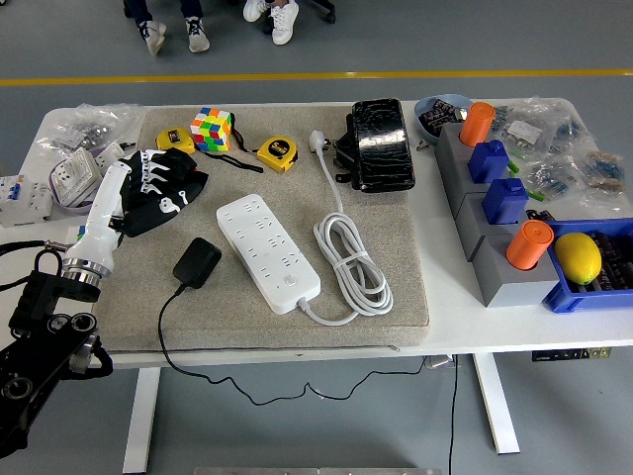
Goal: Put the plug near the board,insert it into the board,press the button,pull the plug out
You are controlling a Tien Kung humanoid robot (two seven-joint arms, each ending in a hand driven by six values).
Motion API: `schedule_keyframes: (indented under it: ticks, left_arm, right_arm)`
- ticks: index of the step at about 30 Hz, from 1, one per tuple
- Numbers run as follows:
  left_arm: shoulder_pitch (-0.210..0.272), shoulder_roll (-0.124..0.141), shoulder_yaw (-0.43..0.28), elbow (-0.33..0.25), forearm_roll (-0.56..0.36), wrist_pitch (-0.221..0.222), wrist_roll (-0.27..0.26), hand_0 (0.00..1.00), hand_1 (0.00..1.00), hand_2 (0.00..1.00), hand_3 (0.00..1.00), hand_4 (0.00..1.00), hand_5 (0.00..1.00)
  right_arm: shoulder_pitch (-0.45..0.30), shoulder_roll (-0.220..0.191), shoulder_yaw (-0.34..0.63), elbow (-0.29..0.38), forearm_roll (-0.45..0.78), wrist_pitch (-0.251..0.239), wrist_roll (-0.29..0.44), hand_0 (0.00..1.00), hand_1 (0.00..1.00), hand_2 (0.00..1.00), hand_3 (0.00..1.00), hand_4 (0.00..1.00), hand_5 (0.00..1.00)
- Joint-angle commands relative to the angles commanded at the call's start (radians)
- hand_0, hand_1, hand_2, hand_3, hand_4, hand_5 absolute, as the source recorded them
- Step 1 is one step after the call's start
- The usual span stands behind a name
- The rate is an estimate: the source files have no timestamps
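Note:
The black plug (197, 262) lies flat on the grey mat (396, 297), its black cord trailing off the table's near edge. It rests just left of the white power strip (267, 252), close to it but apart. My left hand (158, 184) is up and to the left of the plug, over a black pouch (148, 213). Its fingers are spread and hold nothing. The strip's button (290, 282) sits near its front end. The strip's white cable (351, 262) is coiled to the right.
A Rubik's cube (211, 129), two yellow tape measures (277, 153) and a black case (379, 143) line the mat's far edge. Grey blocks with orange and blue pieces (495, 188) and a blue bin with a lemon (579, 257) stand at right. White sockets (74, 176) lie far left.

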Motion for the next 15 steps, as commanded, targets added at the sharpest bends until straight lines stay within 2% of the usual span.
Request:
schedule_keyframes:
  ticks: [3, 5, 6, 11, 12, 15]
  left_arm:
    - [0.001, 0.000, -0.003, 0.002, -0.115, 0.001, 0.005, 0.141, 0.120, 0.287, 0.543, 0.829, 0.253]
    - [0.002, 0.001, -0.005, 0.003, -0.156, 0.000, 0.013, 0.141, 0.120, 0.287, 0.543, 0.829, 0.253]
    - [0.002, 0.002, -0.007, 0.003, -0.158, 0.000, 0.016, 0.207, 0.160, 0.316, 0.553, 0.817, 0.238]
    - [-0.001, 0.006, -0.018, 0.006, -0.144, -0.007, 0.060, 0.207, 0.160, 0.316, 0.553, 0.817, 0.238]
    - [-0.002, 0.007, -0.019, 0.005, -0.142, -0.010, 0.063, 0.212, 0.190, 0.355, 0.565, 0.789, 0.206]
    - [-0.003, 0.010, -0.021, 0.003, -0.138, -0.014, 0.070, 0.212, 0.190, 0.355, 0.565, 0.789, 0.206]
  right_arm:
    - [0.000, 0.001, -0.028, -0.003, 0.026, 0.001, -0.001, 0.471, 0.579, 0.527, 0.508, 0.849, 0.340]
    - [-0.001, 0.002, -0.038, -0.004, 0.035, 0.000, -0.003, 0.471, 0.579, 0.527, 0.508, 0.849, 0.340]
    - [-0.001, 0.002, -0.042, -0.004, 0.038, -0.001, -0.004, 0.473, 0.580, 0.528, 0.509, 0.849, 0.341]
    - [0.000, 0.000, -0.053, -0.004, 0.046, -0.002, -0.006, 0.473, 0.580, 0.528, 0.509, 0.849, 0.341]
    - [0.001, 0.000, -0.053, -0.004, 0.046, -0.002, -0.005, 0.473, 0.580, 0.528, 0.508, 0.849, 0.342]
    - [0.003, 0.000, -0.055, -0.004, 0.047, -0.001, -0.005, 0.473, 0.580, 0.528, 0.508, 0.849, 0.342]
